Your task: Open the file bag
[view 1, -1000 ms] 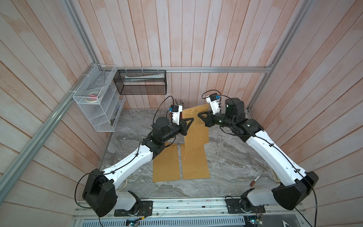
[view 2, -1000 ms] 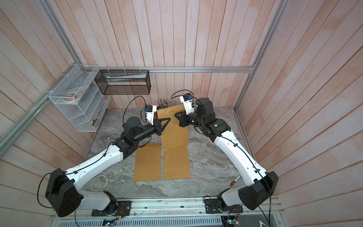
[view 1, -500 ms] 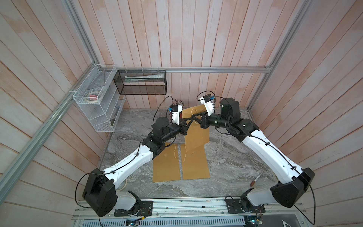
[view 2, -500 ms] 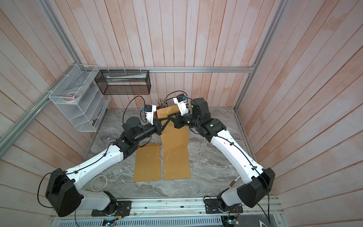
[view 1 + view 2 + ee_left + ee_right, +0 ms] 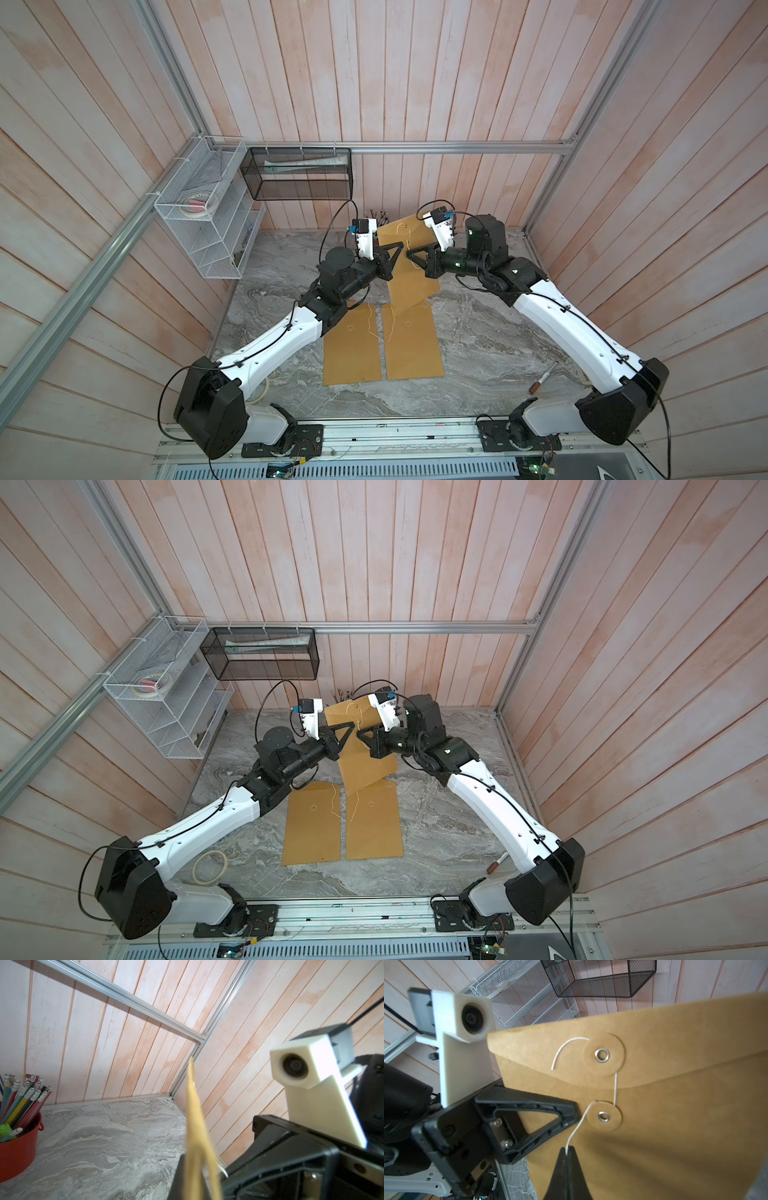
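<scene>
The file bag (image 5: 675, 1136) is clamped by the left hand (image 5: 575, 1113), its string (image 5: 579, 1125) pinched by the right hand (image 5: 566, 1150). The flap (image 5: 664, 1039) is not yet opened.

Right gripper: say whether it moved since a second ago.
Yes. The right gripper, shut on the string, has slid away from the frame's corner post toward the left gripper holding the file bag.

Tan file bag (image 5: 675, 1136), white string (image 5: 615, 1088)
</scene>
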`<state>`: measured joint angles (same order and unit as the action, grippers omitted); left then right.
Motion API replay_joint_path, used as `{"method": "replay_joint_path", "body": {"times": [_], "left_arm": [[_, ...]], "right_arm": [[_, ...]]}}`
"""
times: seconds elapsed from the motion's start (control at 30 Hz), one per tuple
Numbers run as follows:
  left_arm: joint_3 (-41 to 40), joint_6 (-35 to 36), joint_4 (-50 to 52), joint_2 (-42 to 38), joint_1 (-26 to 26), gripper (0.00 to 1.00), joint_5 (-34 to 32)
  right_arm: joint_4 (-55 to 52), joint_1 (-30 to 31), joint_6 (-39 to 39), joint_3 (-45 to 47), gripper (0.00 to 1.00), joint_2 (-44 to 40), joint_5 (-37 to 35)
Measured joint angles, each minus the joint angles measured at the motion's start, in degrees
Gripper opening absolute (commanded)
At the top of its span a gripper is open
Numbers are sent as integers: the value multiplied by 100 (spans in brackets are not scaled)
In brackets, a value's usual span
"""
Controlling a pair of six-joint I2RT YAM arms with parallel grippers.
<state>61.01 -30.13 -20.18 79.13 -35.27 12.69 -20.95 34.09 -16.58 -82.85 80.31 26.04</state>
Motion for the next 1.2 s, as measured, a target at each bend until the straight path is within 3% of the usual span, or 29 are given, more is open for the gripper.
{"method": "replay_joint_path", "body": {"times": [0.53,0.87,1.2], "left_arm": [[-223,-256,-328,-221,133,0,-142],[-275,-267,-341,-243,164,0,-42],[-286,-247,-332,-245,164,0,409]], "right_arm": [[57,-37,-101,400,0,-138,-42],[17,-557,-87,442,0,-426,-92],[-299,-734,107,-81,0,-420,-131]]}}
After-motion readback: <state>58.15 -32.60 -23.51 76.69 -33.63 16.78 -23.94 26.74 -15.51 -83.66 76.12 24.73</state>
